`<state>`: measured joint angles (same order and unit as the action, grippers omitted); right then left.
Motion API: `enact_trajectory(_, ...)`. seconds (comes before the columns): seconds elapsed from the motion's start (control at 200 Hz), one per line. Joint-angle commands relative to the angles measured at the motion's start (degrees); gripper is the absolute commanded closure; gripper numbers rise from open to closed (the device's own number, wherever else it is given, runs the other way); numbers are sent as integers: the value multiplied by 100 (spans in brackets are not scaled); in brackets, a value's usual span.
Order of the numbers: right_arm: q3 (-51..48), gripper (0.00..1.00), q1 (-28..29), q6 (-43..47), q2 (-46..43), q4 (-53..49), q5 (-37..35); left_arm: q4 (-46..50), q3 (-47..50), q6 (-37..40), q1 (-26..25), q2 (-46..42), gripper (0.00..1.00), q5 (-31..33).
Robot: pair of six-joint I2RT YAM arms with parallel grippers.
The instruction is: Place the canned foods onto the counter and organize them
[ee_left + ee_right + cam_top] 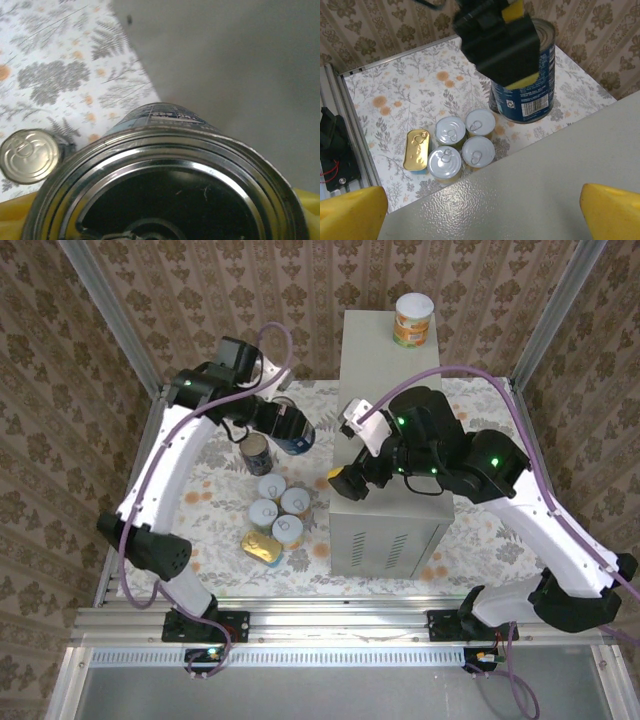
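Left gripper (288, 428): closed on a tall blue can (527, 92), pads on its upper sides, just beside the counter (390, 495), at its left wall.
Right gripper (350, 480): jaws wide, empty, over the counter's left edge.

Risks (judgement):
- The can may clip the counter's rim on the way up, since wall and can sit close.
- The right gripper occupies the likely entry path, so the arms could collide.
- The grip is high on the can, so it may swing or slip.

Views:
- Top external shows one yellow can (413, 320) on the counter's far end.
- Right wrist shows four short cans (451, 131) and the flat tin (417, 150) clustered on the floral floor (395, 95).
- Left wrist shows the held can's silver rim, and a second tall can (30, 156) nearby.
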<state>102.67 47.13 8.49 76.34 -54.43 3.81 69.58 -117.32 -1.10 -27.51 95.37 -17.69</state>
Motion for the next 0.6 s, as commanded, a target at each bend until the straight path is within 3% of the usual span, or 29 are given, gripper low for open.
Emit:
enact_trajectory(0.0, -327, 0, 26, 135, -218, 516, 217, 18, -534, 460, -53, -586, 100, -990)
enact_trajectory(0.185, -903, 0, 29, 379, -531, 1136, 564, 17, -599, 620, -96, -973, 100, -1603)
enact_trajectory(0.6, -935, 0, 36, 567, -434, 1592, 1009, -58, -652, 833, -287, -1576, 100, -2667)
